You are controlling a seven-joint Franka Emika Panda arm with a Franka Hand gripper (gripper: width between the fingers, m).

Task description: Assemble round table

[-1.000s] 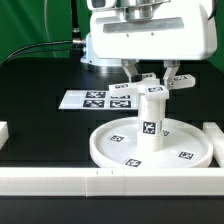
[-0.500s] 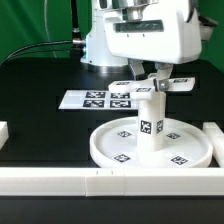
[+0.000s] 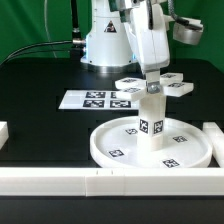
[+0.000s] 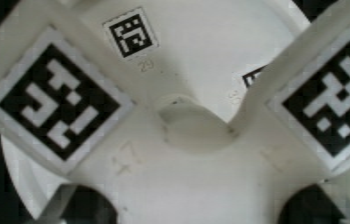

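The large round disc (image 3: pixel 103 150) lies on the black table near the front. The thick short cylinder (image 3: pixel 151 122) stands upright in its central socket. The cross-shaped piece (image 3: pixel 172 88) sits on top of the cylinder with its tagged arms spread out. My gripper (image 3: pixel 151 80) reaches down onto the middle of the cross and is shut on it. In the wrist view the cross-shaped piece (image 4: pixel 190 130) fills the picture, and my gripper (image 4: pixel 198 205) has a dark fingertip (image 4: pixel 92 205) on each side of its white body.
The marker board (image 3: pixel 92 98) lies behind the disc toward the exterior view's left. A long white rail (image 3: pixel 100 181) runs along the front edge. Another rail (image 3: pixel 215 135) stands at the right, and a short white end (image 3: pixel 3 131) at the left.
My wrist has turned about its vertical axis, and the cross-shaped piece has turned with it on top of the cylinder. The disc and cylinder have turned too.
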